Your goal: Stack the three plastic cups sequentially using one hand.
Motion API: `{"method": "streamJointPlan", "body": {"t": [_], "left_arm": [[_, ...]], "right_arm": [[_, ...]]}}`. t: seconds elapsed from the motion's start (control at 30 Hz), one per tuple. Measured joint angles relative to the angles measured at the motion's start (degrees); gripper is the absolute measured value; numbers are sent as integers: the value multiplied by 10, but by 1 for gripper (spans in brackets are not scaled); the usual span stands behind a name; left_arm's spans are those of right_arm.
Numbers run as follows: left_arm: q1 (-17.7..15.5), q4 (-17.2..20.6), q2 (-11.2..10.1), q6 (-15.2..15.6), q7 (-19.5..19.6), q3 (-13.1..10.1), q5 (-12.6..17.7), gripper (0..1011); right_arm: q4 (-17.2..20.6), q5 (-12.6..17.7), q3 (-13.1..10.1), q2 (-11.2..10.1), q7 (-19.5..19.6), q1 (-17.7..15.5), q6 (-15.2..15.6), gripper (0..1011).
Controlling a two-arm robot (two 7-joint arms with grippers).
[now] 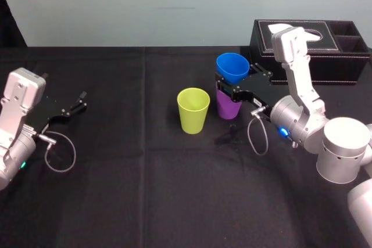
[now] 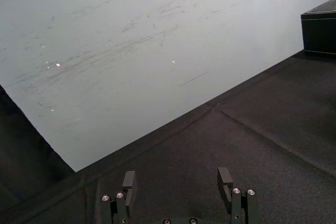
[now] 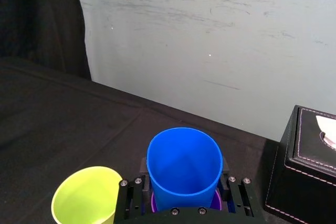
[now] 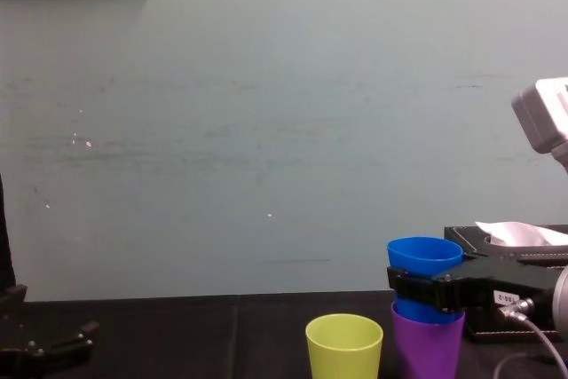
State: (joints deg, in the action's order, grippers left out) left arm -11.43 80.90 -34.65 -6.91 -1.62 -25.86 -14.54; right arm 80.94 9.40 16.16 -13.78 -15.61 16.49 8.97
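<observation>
- The right gripper (image 1: 232,81), a black two-jawed claw on a light grey arm, is clamped across the middle of the blue tapered plastic cup (image 1: 232,67), one jaw on each side.
- The blue cup hangs upright, its base just inside the mouth of the purple plastic cup (image 1: 228,108), which stands on the black cloth-covered table (image 1: 145,190). Most of the blue wall is above the purple rim, so I'd call it only partly nested.
- The yellow-green plastic cup (image 1: 193,110) stands just beside the purple one, on the robot's left, empty and upright.
- Risks, as I judge them: let go this high, the blue cup could drop crooked and jam. Pushing lower brings the jaws onto the purple rim, which could tip that cup into its yellow-green neighbour.
- The right arm reaches in from the right with the wrist level, its wrist camera raised before the black tissue box (image 1: 334,62).
- The left gripper (image 1: 72,108) is parked at the table's left, jaws spread, holding nothing.
</observation>
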Motion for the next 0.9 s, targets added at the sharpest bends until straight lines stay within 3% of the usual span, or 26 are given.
{"method": "streamJointPlan", "body": {"t": [0.33, 0.67, 0.9], "left_arm": [[0, 0, 0, 0, 0, 0, 0, 1011], [0, 0, 0, 0, 0, 0, 0, 1011], [0, 0, 0, 0, 0, 0, 0, 1011]], "right_arm": [[0, 0, 0, 0, 0, 1, 0, 724], [0, 1, 0, 1, 0, 1, 0, 980], [0, 1, 0, 1, 0, 1, -1, 1000]]}}
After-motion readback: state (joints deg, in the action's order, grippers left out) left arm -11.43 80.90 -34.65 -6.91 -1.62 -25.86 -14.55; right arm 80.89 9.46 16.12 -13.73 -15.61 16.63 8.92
